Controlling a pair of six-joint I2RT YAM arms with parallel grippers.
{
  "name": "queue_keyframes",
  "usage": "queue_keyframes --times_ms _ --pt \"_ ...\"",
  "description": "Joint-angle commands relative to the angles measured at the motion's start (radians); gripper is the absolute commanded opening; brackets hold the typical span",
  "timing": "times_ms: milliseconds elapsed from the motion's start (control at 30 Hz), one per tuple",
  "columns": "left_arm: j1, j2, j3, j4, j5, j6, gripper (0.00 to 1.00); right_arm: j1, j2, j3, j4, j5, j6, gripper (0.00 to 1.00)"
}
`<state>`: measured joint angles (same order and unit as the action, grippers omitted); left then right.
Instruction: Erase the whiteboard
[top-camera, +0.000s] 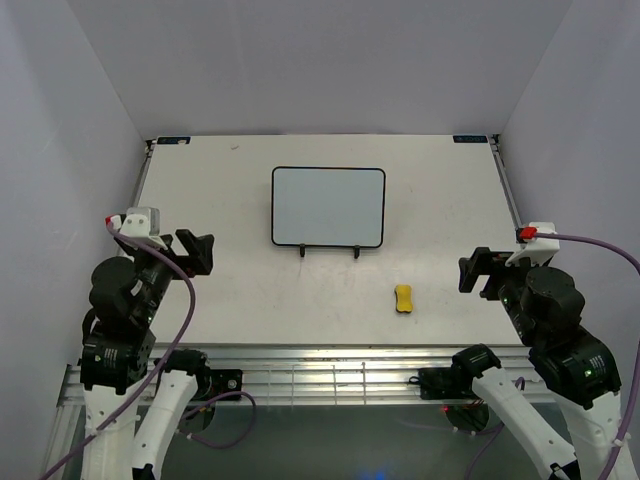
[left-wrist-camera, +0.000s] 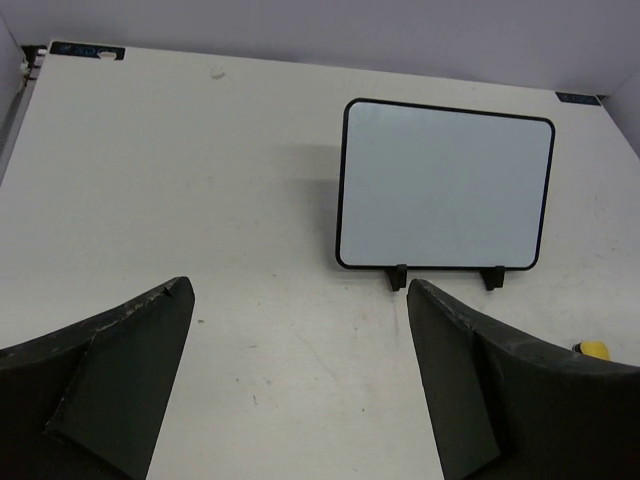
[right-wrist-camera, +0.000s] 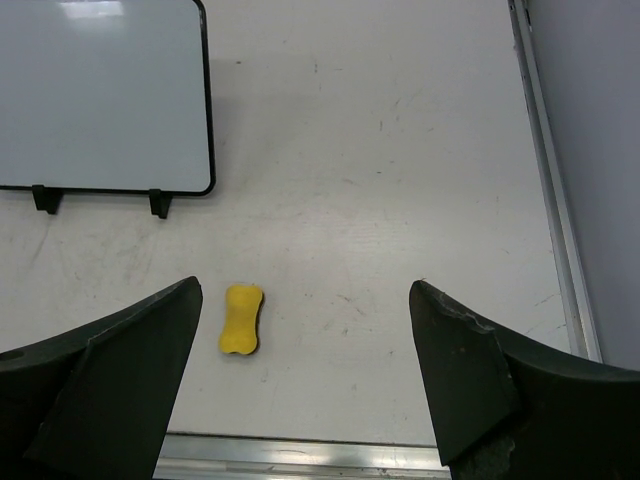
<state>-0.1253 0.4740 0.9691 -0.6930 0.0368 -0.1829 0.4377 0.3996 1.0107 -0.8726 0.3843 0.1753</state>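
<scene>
The left gripper (top-camera: 203, 253) and right gripper (top-camera: 473, 272) hover above the near worktop (top-camera: 220, 190), each with jaws wide apart and empty. An eraser (top-camera: 404, 298) lies near the right one. Farther back, mid-worktop, the blank whiteboard (top-camera: 328, 206) stands.

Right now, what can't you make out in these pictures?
Eraser: left wrist view, mostly hidden behind the left gripper's finger.
Whiteboard: right wrist view, cut off by the left and top edges.
Stand: every view, hidden behind the whiteboard; only its feet show.
</scene>
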Motion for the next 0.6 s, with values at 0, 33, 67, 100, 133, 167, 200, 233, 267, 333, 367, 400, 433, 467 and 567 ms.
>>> queue_keyframes --times_ms 0,33,67,100,133,167,200,233,267,333,367,400,433,467,567 --pt "-0.011 0.000 0.059 -0.051 -0.063 0.010 0.98 -0.004 -0.001 -0.006 0.011 0.036 -0.017 0.90" --pt "-0.011 -0.002 0.060 -0.051 -0.101 -0.004 0.98 -0.004 0.002 -0.004 0.012 0.039 -0.022 0.90" --pt "-0.013 -0.005 0.060 -0.050 -0.118 -0.009 0.98 -0.004 0.004 -0.001 0.011 0.047 -0.023 0.90" --pt "-0.014 -0.006 0.056 -0.048 -0.132 -0.013 0.98 -0.004 0.008 -0.001 0.012 0.048 -0.026 0.90" --pt "-0.016 -0.008 0.053 -0.048 -0.149 -0.016 0.98 -0.004 0.010 -0.001 0.014 0.048 -0.028 0.90" --pt "-0.014 -0.008 0.048 -0.045 -0.155 -0.020 0.98 -0.004 0.011 -0.001 0.014 0.050 -0.030 0.90" --pt "-0.016 -0.009 0.036 -0.043 -0.161 -0.026 0.98 -0.004 0.015 -0.001 0.014 0.050 -0.030 0.90" --pt "-0.017 -0.009 0.028 -0.042 -0.167 -0.036 0.98 -0.004 0.015 -0.001 0.014 0.050 -0.033 0.90" --pt "-0.017 -0.009 0.023 -0.042 -0.185 -0.067 0.98 -0.004 0.015 -0.001 0.014 0.050 -0.031 0.90" --pt "-0.017 -0.014 0.016 -0.037 -0.192 -0.076 0.98 -0.004 0.016 -0.007 0.015 0.054 -0.034 0.90" --pt "-0.019 -0.015 0.016 -0.034 -0.192 -0.072 0.98 -0.004 0.015 -0.009 0.014 0.062 -0.034 0.90" --pt "-0.022 -0.012 0.016 -0.028 -0.190 -0.067 0.98 -0.004 0.013 -0.012 0.014 0.064 -0.036 0.90" --pt "-0.023 -0.011 0.019 -0.030 -0.187 -0.063 0.98 -0.004 0.013 -0.011 0.014 0.067 -0.034 0.90" --pt "-0.028 -0.008 0.019 -0.027 -0.180 -0.063 0.98 -0.004 0.013 -0.009 0.015 0.068 -0.034 0.90" --pt "-0.034 -0.006 0.014 -0.020 -0.160 -0.046 0.98 -0.004 0.008 0.000 0.014 0.074 -0.034 0.90"
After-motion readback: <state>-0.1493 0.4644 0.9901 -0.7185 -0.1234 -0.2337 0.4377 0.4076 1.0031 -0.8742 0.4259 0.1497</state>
